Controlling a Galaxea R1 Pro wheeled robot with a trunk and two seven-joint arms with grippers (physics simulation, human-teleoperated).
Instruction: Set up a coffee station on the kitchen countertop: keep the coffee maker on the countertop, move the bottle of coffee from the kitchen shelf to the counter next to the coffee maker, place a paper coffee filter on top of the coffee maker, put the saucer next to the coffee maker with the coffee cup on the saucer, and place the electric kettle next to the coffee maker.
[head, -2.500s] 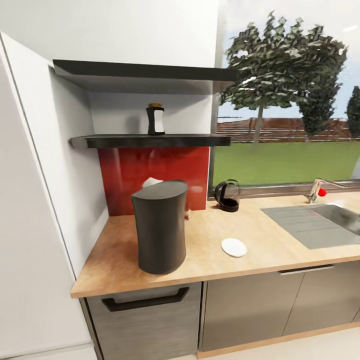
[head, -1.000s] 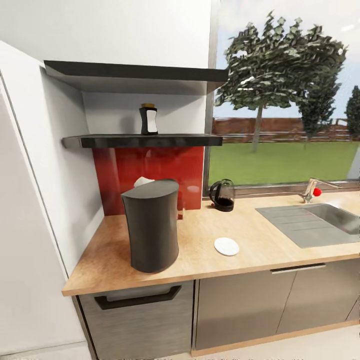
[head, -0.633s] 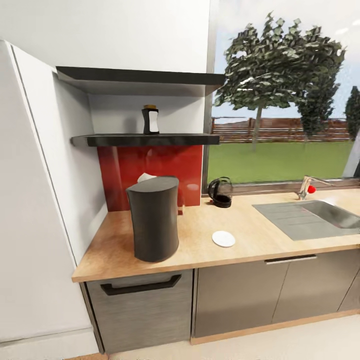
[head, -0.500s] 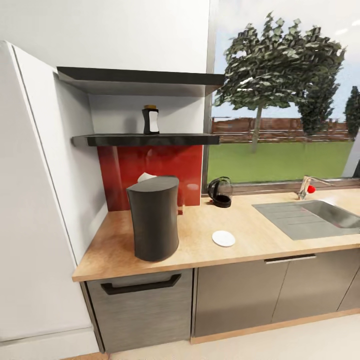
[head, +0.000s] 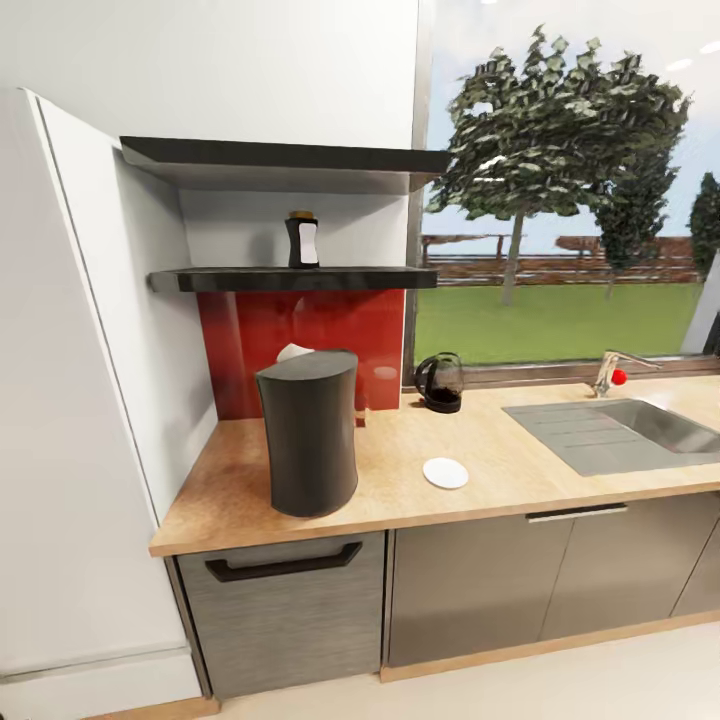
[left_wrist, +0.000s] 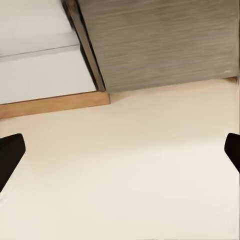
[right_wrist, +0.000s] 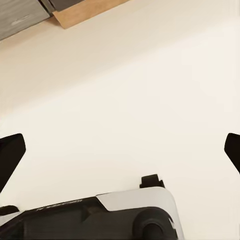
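Note:
A tall dark grey coffee maker stands on the wooden countertop near its left end. Behind its top a white object peeks out, mostly hidden. The dark bottle of coffee stands on the lower black shelf above. A glass electric kettle sits by the window, and a white saucer lies flat near the counter's front. My left gripper and right gripper both hang open over the beige floor, holding nothing.
A steel sink with a faucet fills the counter's right. A white tall cabinet borders the counter's left. Grey drawer fronts run below. The robot's base shows in the right wrist view.
The whole head view has shifted and the counter looks slightly smaller and farther, so the camera has moved back. Nothing on the counter or shelf has moved.

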